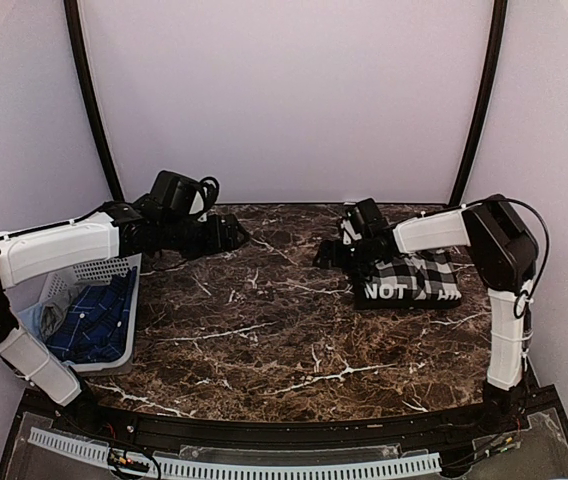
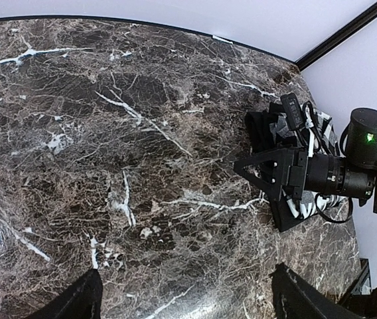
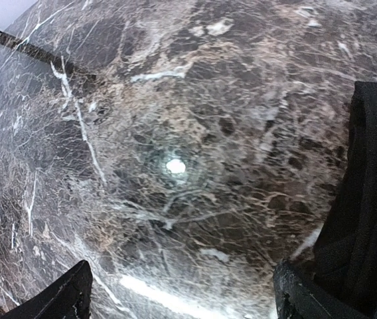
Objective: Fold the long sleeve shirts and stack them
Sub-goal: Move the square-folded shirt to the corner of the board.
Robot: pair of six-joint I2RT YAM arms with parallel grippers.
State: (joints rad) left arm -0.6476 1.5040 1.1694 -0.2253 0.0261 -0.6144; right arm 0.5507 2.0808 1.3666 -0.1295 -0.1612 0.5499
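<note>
Risking a snag: blue shirt (image 1: 94, 320) bunched in the white perforated basket (image 1: 114, 268), near left, likely to catch on lifting. Farther right on the bench (image 1: 264, 340), folded checked shirt (image 1: 409, 275), liable to be dragged open by the right pincer (image 1: 324, 255) just beside. Counted: one basket, two shirts, two pincers; left pincer (image 1: 234, 235) and right both wide, empty.

Table: a dark brown marble-patterned tabletop with white veins (image 1: 264, 340) fills the middle; its far edge is straight.
Walls: plain pale lilac-white wall panels (image 1: 284, 90) stand behind and on both sides.
Poles: two thin black curved poles rise at the far left (image 1: 89, 100) and far right (image 1: 481, 100).
Near edge: a white slotted plastic strip (image 1: 264, 468) runs along the front.
Light: a bright round glare spot (image 3: 174, 165) lies on the tabletop.
</note>
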